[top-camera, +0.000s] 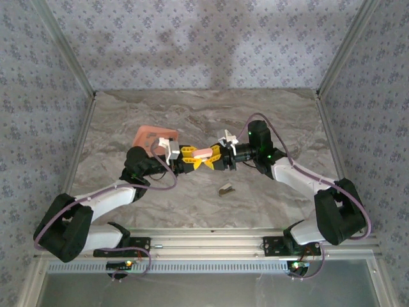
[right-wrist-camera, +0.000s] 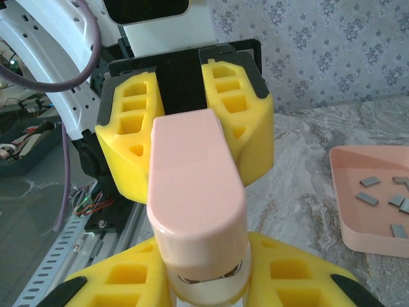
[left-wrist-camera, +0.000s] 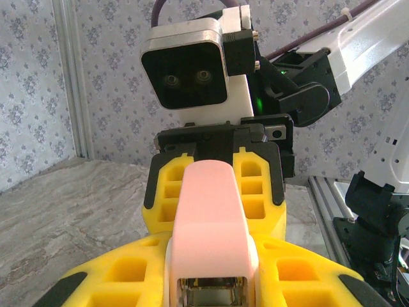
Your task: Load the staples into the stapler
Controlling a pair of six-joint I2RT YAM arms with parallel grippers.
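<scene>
The left gripper [top-camera: 191, 157] and right gripper [top-camera: 215, 158], nose to nose, each clamp nearly closed on one end of the pink stapler [top-camera: 202, 153].

The right wrist view crops the stapler [right-wrist-camera: 195, 185] below and the tray [right-wrist-camera: 339, 198] rightward.

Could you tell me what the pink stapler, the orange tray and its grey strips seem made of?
The pale pink mini stapler looks like smooth, slightly glossy plastic; its inner channel glints like metal. The salmon-orange square tray seems matte moulded plastic. The small dark grey staple strips are probably metal, too small to confirm.
</scene>
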